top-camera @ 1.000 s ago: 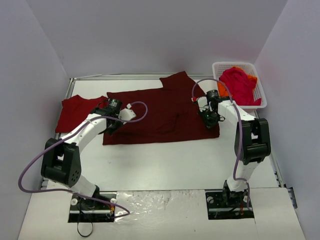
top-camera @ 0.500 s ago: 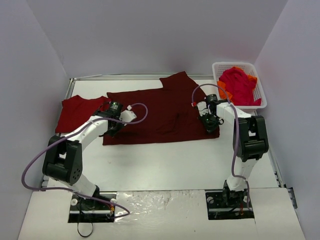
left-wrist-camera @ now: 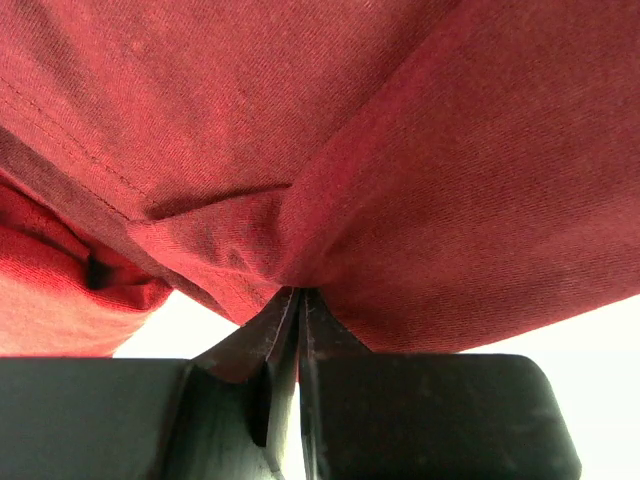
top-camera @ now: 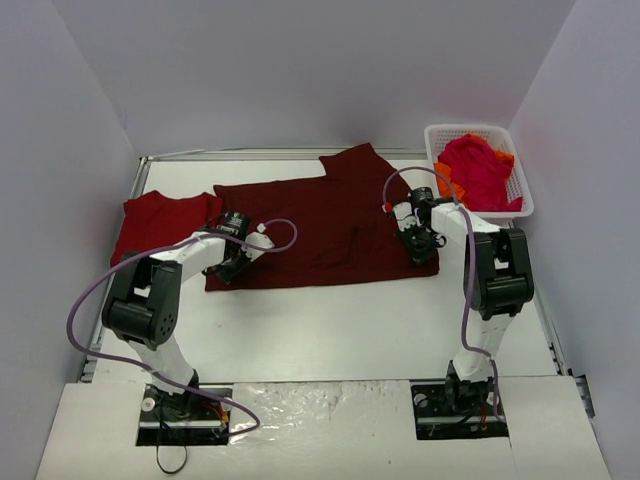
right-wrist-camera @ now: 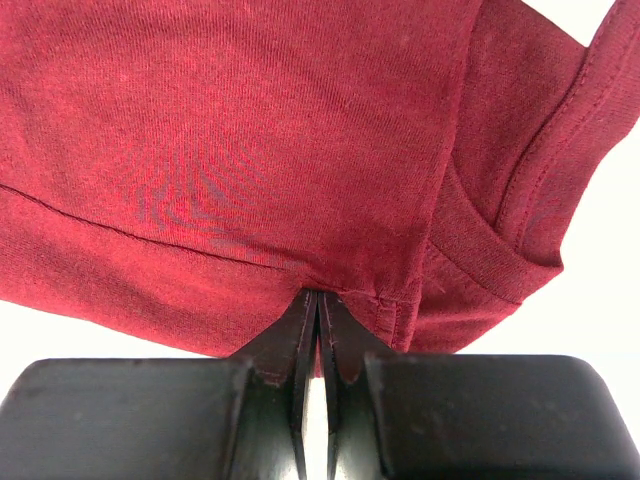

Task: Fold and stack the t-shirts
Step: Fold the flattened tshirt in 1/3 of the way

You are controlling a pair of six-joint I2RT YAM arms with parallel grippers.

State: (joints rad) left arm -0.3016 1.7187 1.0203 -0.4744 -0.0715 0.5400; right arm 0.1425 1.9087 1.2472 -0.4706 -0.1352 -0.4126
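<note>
Comparing with a second ago, I see both grippers have barely moved. The left elbow has swung in closer to its gripper. The dark maroon t-shirt (top-camera: 330, 225) has hardly shifted and remains spread flat across the middle of the table, with one sleeve reaching for the far edge. I judge we are already well into a fold, with both near corners taken up and one side already carried over.

The left gripper (left-wrist-camera: 298, 300) is pinched tight on a bunched pleat of maroon cloth by the shirt's near-left corner, with no gap showing between its fingers. The right gripper (right-wrist-camera: 318, 300) is likewise clamped onto the hem at the near-right corner, beside a sleeve seam.

The brighter red t-shirt (top-camera: 155, 222) lies flat by the left edge, and its inner edge meets the maroon one. The crimson and orange shirts (top-camera: 478, 172) wait in the basket (top-camera: 470, 130) at the far right corner.
</note>
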